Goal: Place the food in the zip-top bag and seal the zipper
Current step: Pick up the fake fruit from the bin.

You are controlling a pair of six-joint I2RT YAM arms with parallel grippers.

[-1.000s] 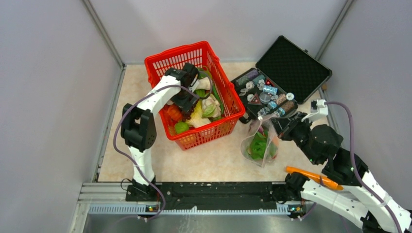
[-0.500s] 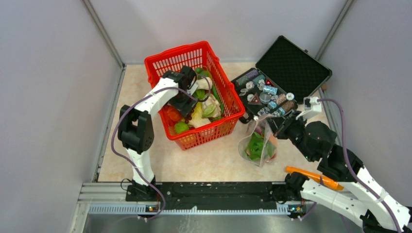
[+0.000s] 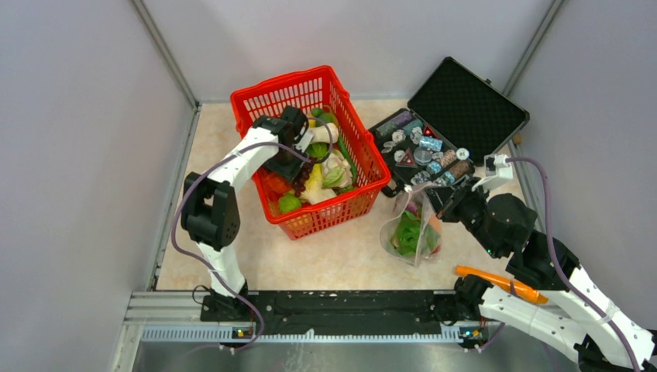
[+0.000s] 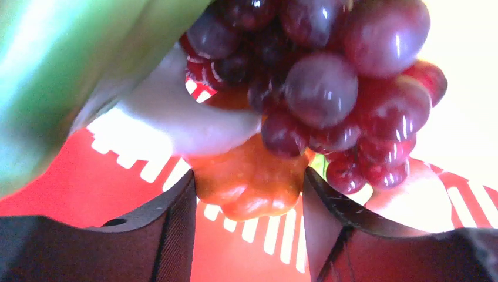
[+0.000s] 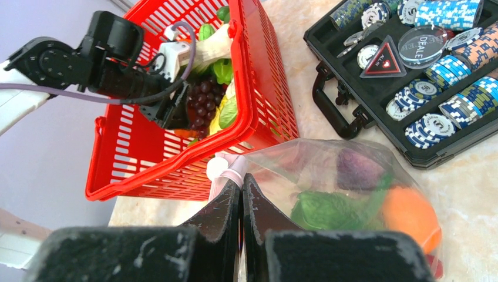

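My left gripper is down in the red basket. In the left wrist view its fingers are closed on a small orange pumpkin, with a bunch of dark red grapes pressed against it. The zip-top bag stands on the table right of the basket. It holds green lettuce, an orange round and a purple piece. My right gripper is shut on the bag's mouth edge, beside the white-pink zipper slider.
More toy food lies in the basket, with green, white and orange pieces. An open black case of poker chips sits behind the bag, its front wall close to it. Grey walls enclose the table.
My left gripper has shifted a little back inside the basket. My right gripper pulled the bag slightly left a second ago and has held still since.
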